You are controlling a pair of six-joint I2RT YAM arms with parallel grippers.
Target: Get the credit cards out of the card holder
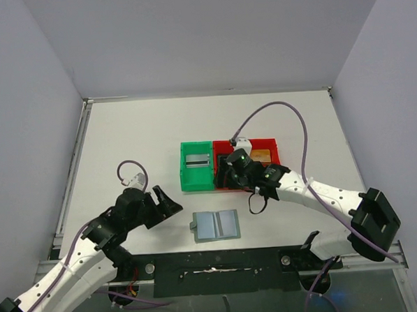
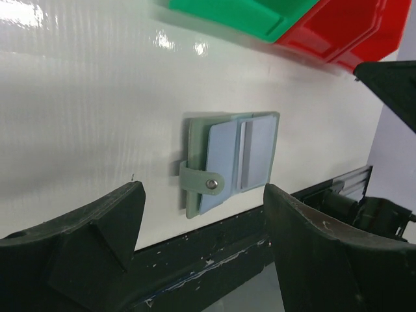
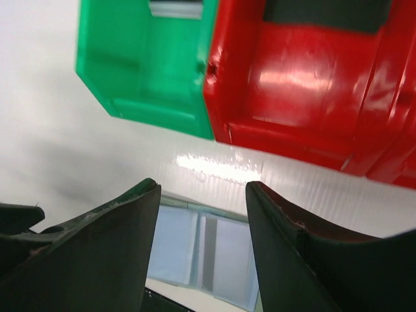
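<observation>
Table (image 2: 78, 97): white, glossy, strong glare, faint fine ribbing like plastic sheet. Green bin (image 3: 143, 71) and red bin (image 3: 305, 78): hard moulded plastic, smooth, shiny highlights. Card holder (image 2: 231, 159): matt grey-green outer, soft-looking, leather or rubbery, can't tell which. Its inner panels are pale blue with a slight sheen, like clear film. Snap (image 2: 212, 184) on its tab: small bright metal stud. Left gripper (image 2: 205, 195), right gripper (image 3: 203, 188): black plastic, matt, slightly grainy, edges scuffed pale. Front rail (image 2: 214, 266): dark painted metal, paint chipped and scratched. Arm shells (image 1: 322, 195): white plastic, smooth, semi-gloss. Cable (image 1: 302, 144): purple, smooth sheath.
</observation>
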